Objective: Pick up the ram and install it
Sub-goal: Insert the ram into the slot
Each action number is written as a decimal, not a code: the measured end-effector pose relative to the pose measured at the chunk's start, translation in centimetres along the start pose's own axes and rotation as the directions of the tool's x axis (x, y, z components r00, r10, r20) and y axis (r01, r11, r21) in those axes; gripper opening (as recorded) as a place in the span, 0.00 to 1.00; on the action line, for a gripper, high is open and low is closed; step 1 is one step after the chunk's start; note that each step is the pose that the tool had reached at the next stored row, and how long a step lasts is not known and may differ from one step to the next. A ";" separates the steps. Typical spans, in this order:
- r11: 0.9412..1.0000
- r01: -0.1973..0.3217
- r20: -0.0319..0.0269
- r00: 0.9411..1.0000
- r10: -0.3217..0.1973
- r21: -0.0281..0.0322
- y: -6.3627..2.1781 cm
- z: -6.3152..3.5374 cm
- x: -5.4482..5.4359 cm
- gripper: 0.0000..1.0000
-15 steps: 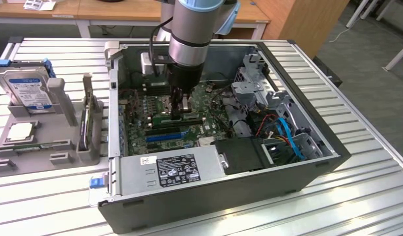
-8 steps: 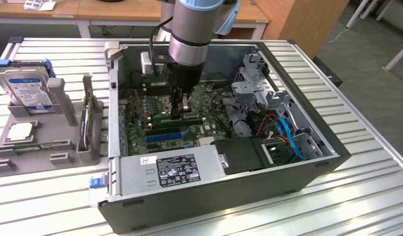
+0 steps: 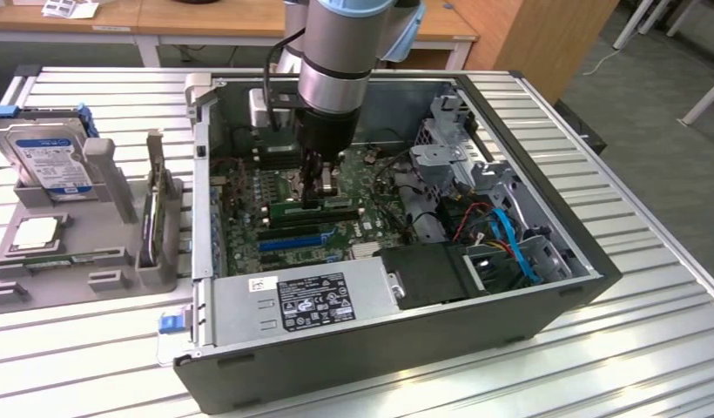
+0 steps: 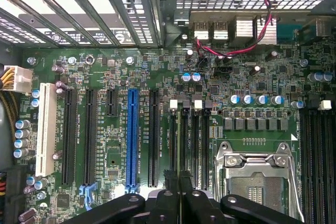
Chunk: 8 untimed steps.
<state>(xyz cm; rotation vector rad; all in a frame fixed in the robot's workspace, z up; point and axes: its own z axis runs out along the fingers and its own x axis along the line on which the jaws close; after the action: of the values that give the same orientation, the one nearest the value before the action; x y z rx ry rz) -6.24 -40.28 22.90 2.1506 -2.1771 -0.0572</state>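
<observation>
On the exterior view's left, a hard drive (image 3: 50, 157) with a blue-and-white label stands upright in a grey fixture (image 3: 102, 252), and a square processor chip (image 3: 37, 233) lies flat just below it. To the right of the fixture, an open computer case (image 3: 369, 353) lies on its side on the slatted metal table (image 3: 648, 340), with the green motherboard (image 3: 246, 222) facing up. The arm reaches straight down into the case. Its gripper (image 3: 322, 197) is closed on the top edge of the ram (image 3: 287, 209), which stands on edge along the black memory slots, just above the blue slot (image 3: 293, 241). Whether the ram is fully seated I cannot tell. In the wrist view the black fingers (image 4: 168, 203) sit pinched together over those slots. Further right, blue cables (image 3: 514, 244) curl beside the black drive bay (image 3: 433, 274).
</observation>
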 end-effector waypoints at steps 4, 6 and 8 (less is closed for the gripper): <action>1.000 -0.013 0.001 1.000 0.013 0.000 0.00 0.00 0.0 0.12; 1.000 -0.013 0.001 1.000 0.013 0.000 0.00 0.00 0.0 0.12; 1.000 -0.013 0.001 1.000 0.013 0.000 0.00 0.00 0.1 0.12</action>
<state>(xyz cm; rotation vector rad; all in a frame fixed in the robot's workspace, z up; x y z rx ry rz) -6.24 -40.37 22.90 2.1363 -2.1914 -0.0579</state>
